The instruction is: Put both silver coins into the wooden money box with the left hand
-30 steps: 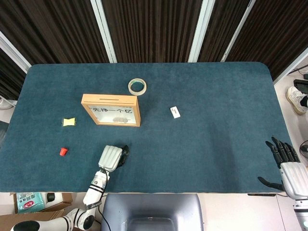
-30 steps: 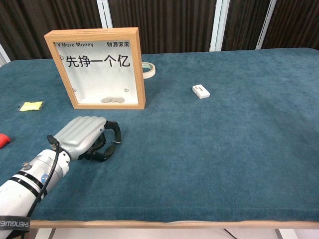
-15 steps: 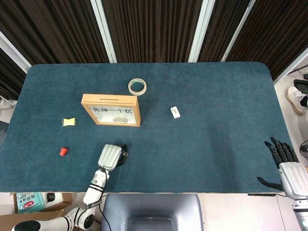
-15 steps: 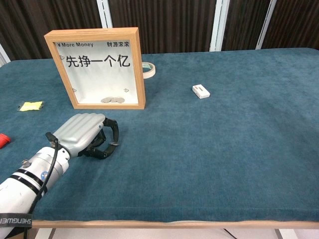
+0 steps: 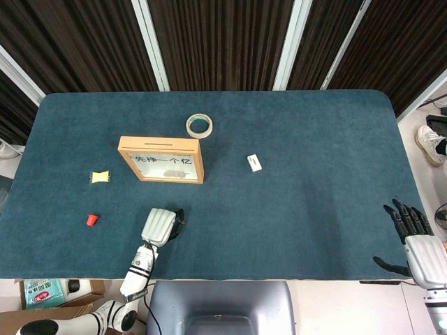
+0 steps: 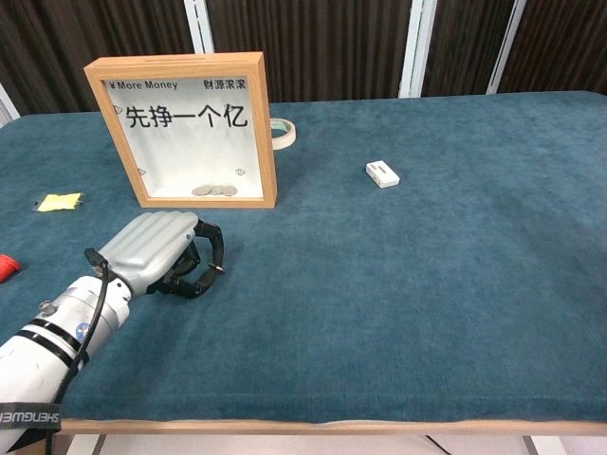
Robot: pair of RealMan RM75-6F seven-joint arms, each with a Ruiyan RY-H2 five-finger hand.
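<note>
The wooden money box [image 5: 162, 159] [image 6: 180, 128] stands upright left of the table's middle, with silver coins [image 6: 214, 191] lying at the bottom behind its window. My left hand [image 5: 160, 227] [image 6: 159, 251] sits on the cloth just in front of the box, knuckles up. Its fingers are curled under toward the thumb. A small pale glint shows at the thumb tip, and whatever is between the fingers is hidden. No loose coin shows on the cloth. My right hand [image 5: 413, 234] lies at the table's right front corner, fingers spread, holding nothing.
A tape roll [image 5: 200, 125] lies behind the box and a small white block [image 5: 254, 162] to its right. To the left are a yellow scrap [image 5: 100, 176] and a small red piece [image 5: 91, 220]. The table's front edge runs close behind my left wrist.
My left hand has shifted slightly left and a little up, its fingers staying curled. The right hand has barely moved.
</note>
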